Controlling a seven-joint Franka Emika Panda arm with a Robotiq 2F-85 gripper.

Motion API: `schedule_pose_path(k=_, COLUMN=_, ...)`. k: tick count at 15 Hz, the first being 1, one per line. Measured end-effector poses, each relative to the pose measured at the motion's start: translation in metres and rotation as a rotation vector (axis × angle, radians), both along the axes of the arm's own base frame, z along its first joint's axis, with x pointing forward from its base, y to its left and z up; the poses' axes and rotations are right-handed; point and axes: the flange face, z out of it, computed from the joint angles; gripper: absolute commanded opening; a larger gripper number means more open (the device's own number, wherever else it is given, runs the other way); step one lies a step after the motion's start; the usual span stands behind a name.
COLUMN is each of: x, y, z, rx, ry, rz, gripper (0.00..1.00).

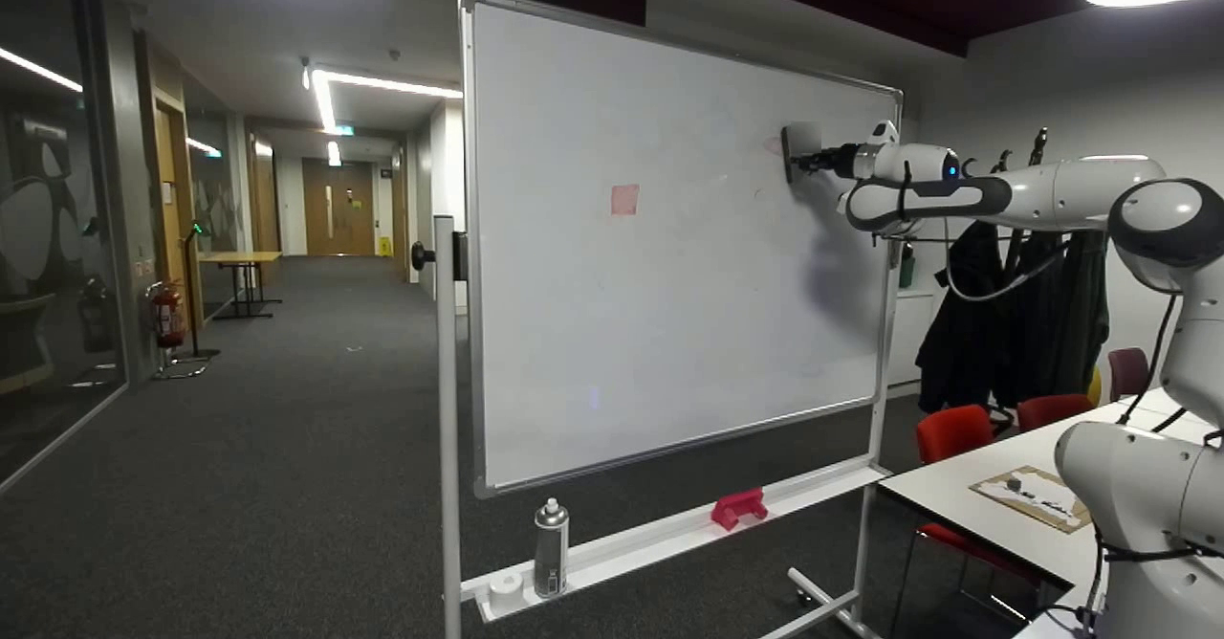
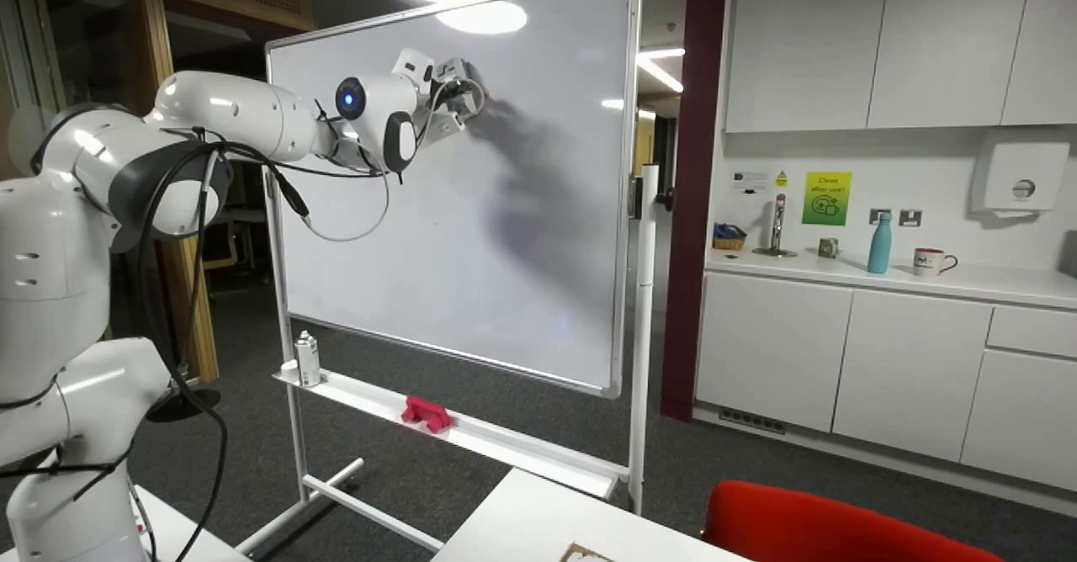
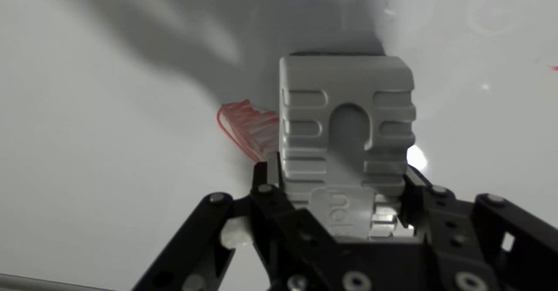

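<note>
My gripper (image 3: 342, 173) is shut on a grey ribbed eraser (image 3: 348, 79), with one finger on each side of it. The eraser also shows in an exterior view (image 1: 804, 138), with its dark pad toward the whiteboard (image 1: 669, 333). It is at or very near the board's upper part; I cannot tell if it touches. A red scribbled patch (image 3: 250, 127) on the board lies just left of the eraser in the wrist view and is partly covered by it. A pink square (image 1: 624, 200) is on the board farther along. The gripper (image 2: 461, 98) casts a shadow on the board.
The board's lower tray (image 1: 631, 553) bears a spray can (image 1: 552, 548), a white roll (image 1: 506, 589) and a red holder (image 1: 739, 508). White tables (image 2: 538, 516) and red chairs (image 1: 954, 433) stand near. A counter (image 2: 841, 269) with a bottle and mug is behind.
</note>
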Motion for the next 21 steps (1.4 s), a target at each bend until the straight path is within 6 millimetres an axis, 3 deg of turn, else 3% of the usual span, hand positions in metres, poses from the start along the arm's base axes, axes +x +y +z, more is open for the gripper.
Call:
schedule_pose_path(k=5, x=0.0, y=-0.02, z=0.013, rx=0.076, ry=0.005, rz=-0.02, gripper=0.35)
schedule_pose_path(k=11, x=-0.006, y=-0.074, z=0.02, rx=0.171, ry=-0.014, rz=-0.055, gripper=0.35)
schedule_pose_path(k=13, x=-0.005, y=-0.081, z=0.019, rx=0.186, ry=-0.016, rz=-0.053, gripper=0.35)
schedule_pose_path(k=17, x=0.0, y=-0.065, z=0.017, rx=0.163, ry=-0.01, rz=-0.025, gripper=0.35)
schedule_pose_path(k=21, x=0.003, y=-0.017, z=0.015, rx=0.098, ry=0.014, rz=0.056, gripper=0.35)
